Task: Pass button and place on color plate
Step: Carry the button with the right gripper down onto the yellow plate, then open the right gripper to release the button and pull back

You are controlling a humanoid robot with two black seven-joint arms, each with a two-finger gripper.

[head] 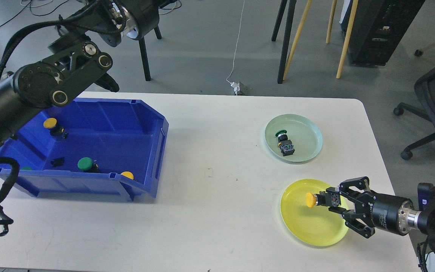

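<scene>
I see a white table (217, 151), black office chair (434, 109), wooden legs (296, 37), white cable with plug (236, 85), grey floor (210, 45).

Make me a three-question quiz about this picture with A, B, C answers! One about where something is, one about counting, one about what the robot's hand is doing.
1. Where is the green button that is out of the blue bin?
A. On the pale green plate
B. On the floor
C. On the bare table

2. How many yellow buttons are in the bin?
A. None
B. Two
C. Five

3. What is the right gripper doing?
A. Holding a yellow button over the yellow plate
B. Holding a green button over the bin
C. Lifting the green plate

Answers:
1 A, it lies inside the pale green plate.
2 B, one yellow cap at the far left, one by the front wall.
3 A, its fingers close on the button's body above the yellow plate.
</scene>
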